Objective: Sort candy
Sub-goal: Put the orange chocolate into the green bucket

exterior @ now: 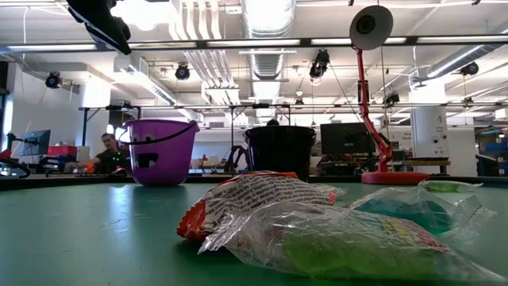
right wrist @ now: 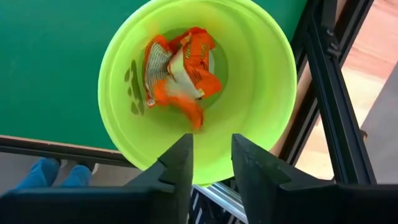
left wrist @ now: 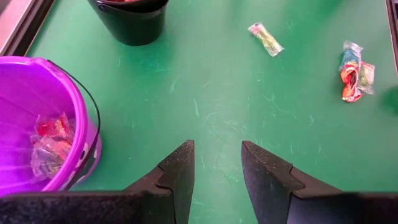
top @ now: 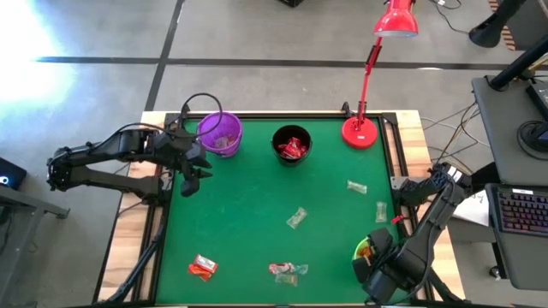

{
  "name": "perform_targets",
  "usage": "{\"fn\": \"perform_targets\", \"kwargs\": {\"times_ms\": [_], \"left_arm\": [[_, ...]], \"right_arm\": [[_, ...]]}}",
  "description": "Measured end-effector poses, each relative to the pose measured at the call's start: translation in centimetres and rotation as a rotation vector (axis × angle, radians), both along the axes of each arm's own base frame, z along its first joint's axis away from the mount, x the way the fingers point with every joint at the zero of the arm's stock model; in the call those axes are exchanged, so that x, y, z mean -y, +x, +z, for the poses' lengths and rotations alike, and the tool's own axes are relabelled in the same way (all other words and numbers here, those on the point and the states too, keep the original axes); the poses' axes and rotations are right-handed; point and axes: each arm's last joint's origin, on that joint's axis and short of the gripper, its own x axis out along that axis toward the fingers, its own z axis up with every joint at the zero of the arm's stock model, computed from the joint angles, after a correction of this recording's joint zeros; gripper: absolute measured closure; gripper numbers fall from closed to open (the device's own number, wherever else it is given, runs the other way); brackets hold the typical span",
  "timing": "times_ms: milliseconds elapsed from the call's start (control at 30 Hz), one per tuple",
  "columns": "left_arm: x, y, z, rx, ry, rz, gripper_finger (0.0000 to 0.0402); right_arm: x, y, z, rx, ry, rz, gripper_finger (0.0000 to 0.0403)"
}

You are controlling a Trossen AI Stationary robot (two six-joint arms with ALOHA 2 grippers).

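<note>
Several wrapped candies lie loose on the green table: pale ones [top: 357, 186], [top: 381, 210], [top: 296, 218], a red-and-clear pair [top: 287, 271] and an orange-red one [top: 202, 268]. My left gripper [left wrist: 216, 167] hovers open beside the purple cup [top: 220, 133], which holds clear and red candies [left wrist: 48, 142]. The black cup [top: 291, 144] holds red candies. My right gripper [right wrist: 211, 149] is open above the lime-green cup [right wrist: 261, 68], near the table's near right corner. Orange wrappers [right wrist: 180, 68] lie on this cup's bottom.
A red desk lamp stands with its base [top: 360, 131] at the far right of the table. A black frame [top: 396, 154] borders the green mat. The low view shows the candy pair [exterior: 317, 230] close up, with the purple cup [exterior: 159, 151] and black cup [exterior: 279, 151] behind.
</note>
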Motion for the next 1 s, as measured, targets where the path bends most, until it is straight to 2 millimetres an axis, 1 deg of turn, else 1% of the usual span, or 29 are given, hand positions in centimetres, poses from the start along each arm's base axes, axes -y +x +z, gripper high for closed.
{"fn": "perform_targets", "kwargs": {"times_ms": [133,233,433,500,567,733,867,1000], "left_arm": [[0.0,0.0,0.0,0.000,0.000,0.000,0.0287],[0.0,0.0,0.0,0.000,-0.002,0.000,0.0287],[0.0,0.0,0.0,0.001,-0.023,0.024,0.0287],[0.1,-0.1,-0.1,-0.010,-0.060,0.042,0.0287],[0.3,-0.3,-0.3,-0.036,-0.131,0.040,0.0287],[0.9,-0.9,-0.7,-0.119,-0.321,0.044,0.0287],[1.8,-1.3,-0.9,-0.182,-0.360,0.044,0.0287],[3.4,-1.5,-0.9,-0.220,-0.391,-0.007,0.0287]], "right_arm": [[0.0,0.0,0.0,0.000,-0.001,0.000,0.0285],[0.2,0.2,0.0,0.012,-0.011,-0.006,0.0277],[1.6,1.9,0.0,0.207,-0.175,0.000,0.0275],[2.3,2.6,0.0,0.251,-0.214,0.021,0.0275],[3.0,3.3,0.0,0.262,-0.236,0.058,0.0275],[5.2,5.2,0.0,0.231,-0.238,0.184,0.0275],[7.2,6.6,0.0,0.202,-0.247,0.278,0.0275],[9.1,7.7,0.0,0.204,-0.298,0.321,0.0275]]}}
